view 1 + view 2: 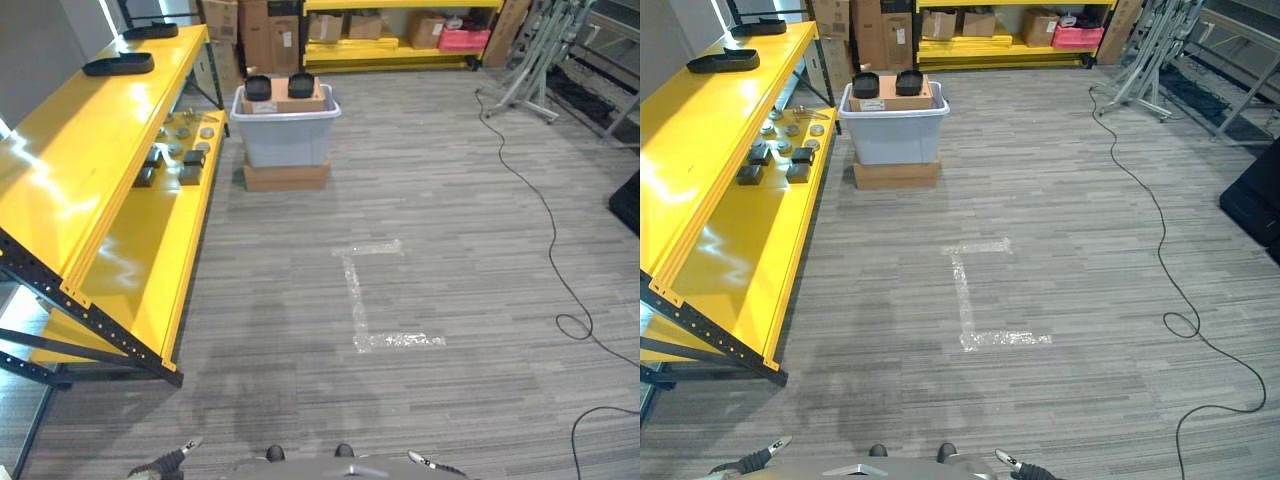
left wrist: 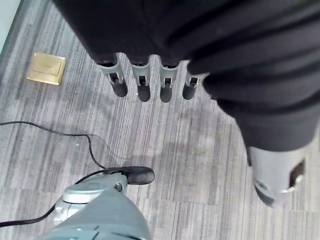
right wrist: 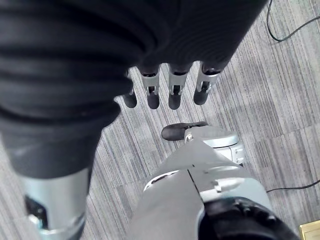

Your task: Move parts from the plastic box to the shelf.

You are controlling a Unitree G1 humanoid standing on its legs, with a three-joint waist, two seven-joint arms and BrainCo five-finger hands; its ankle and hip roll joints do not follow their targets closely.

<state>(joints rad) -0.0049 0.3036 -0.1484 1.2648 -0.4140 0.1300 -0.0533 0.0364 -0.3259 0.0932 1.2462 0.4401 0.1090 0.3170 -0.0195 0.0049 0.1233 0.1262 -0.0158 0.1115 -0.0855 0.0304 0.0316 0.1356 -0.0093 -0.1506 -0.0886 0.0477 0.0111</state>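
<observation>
Head stereo pair: high viewpoint, angled down and forward over the floor; both eyes share the yellow shelf [image 1: 120,170] at left and the plastic box [image 1: 893,125] far ahead, slightly offset sideways. Left wrist camera: very close behind the left hand [image 2: 150,85], facing straight down at the floor. Right wrist camera: likewise, behind the right hand [image 3: 170,87].

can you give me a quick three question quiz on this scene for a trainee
1. True or false: the plastic box sits directly on the floor.
2. What lies on the yellow shelf's lower level? A) small parts B) bottles C) cloth
3. Fill in: both the left hand and right hand hold ____.

Key: 1 false, it rests on a flat cardboard box. 2 A, small parts. 3 nothing; fingers straight, hanging over the floor.
</observation>
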